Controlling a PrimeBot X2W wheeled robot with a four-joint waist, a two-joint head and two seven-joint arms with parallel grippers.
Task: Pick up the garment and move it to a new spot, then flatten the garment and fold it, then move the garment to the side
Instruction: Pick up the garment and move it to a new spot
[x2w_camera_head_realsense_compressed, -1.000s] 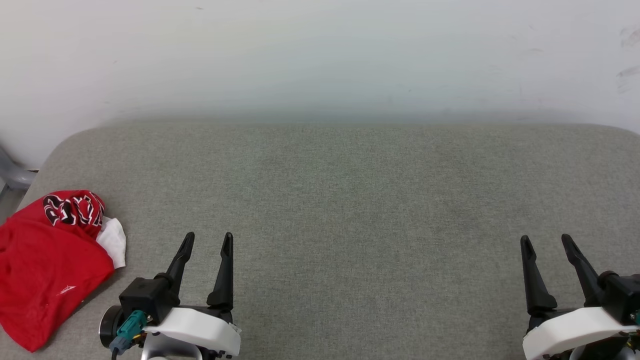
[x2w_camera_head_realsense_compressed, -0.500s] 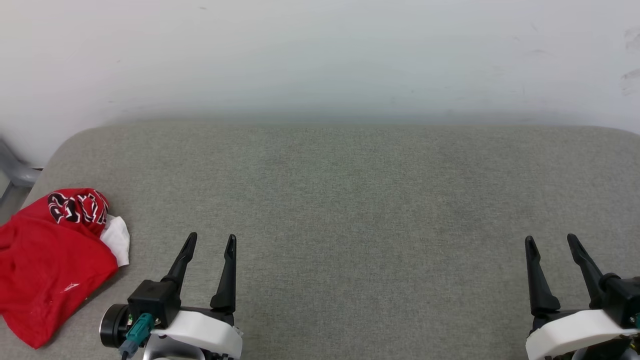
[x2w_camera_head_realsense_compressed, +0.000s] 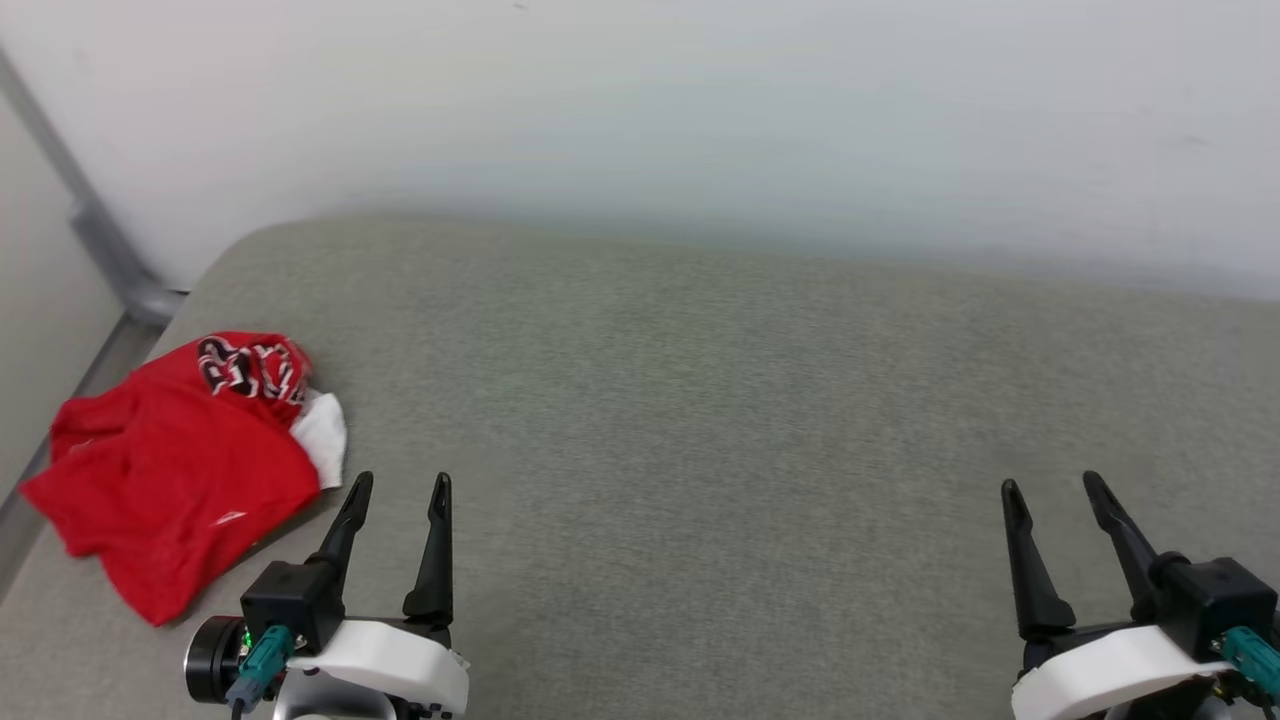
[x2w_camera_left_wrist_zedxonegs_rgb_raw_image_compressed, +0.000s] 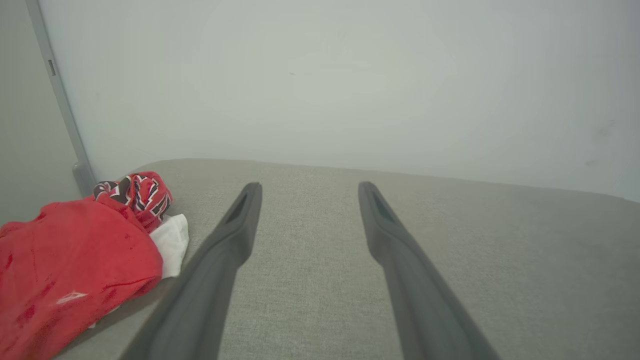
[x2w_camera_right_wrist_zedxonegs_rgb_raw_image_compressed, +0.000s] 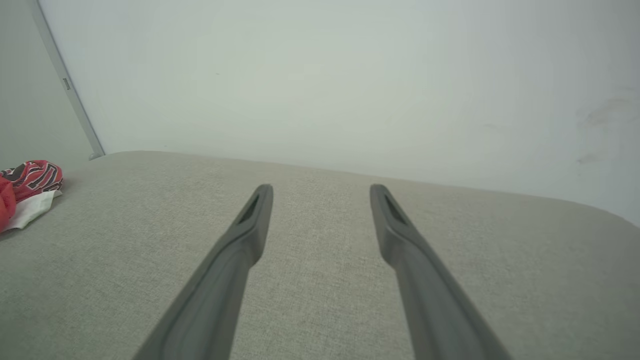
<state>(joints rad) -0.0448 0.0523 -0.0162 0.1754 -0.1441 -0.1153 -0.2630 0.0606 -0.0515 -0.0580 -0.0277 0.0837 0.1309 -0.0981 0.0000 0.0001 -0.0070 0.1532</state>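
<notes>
The garment (x2w_camera_head_realsense_compressed: 180, 470) is a red jersey lying crumpled at the left end of the grey cushioned surface (x2w_camera_head_realsense_compressed: 700, 400), with black lettering on a raised fold and a white sleeve poking out on its right. The left wrist view has the garment (x2w_camera_left_wrist_zedxonegs_rgb_raw_image_compressed: 75, 260) at its lower left; the right wrist view catches the garment (x2w_camera_right_wrist_zedxonegs_rgb_raw_image_compressed: 25, 187) at the far left edge. My left gripper (x2w_camera_head_realsense_compressed: 400, 485) stands open just right of the cloth, apart from it, nothing between its fingers. My right gripper (x2w_camera_head_realsense_compressed: 1052, 487) stands open over bare surface at the lower right.
A pale wall (x2w_camera_head_realsense_compressed: 700, 120) rises behind the surface. A grey post (x2w_camera_head_realsense_compressed: 90, 220) runs down the wall at the far left, past the surface's rounded left corner. The surface's left edge lies close beside the garment.
The head camera has turned left, so the whole picture shifted right and more of the garment and the left wall shows. Both grippers stay open but have swung left with the turn.
</notes>
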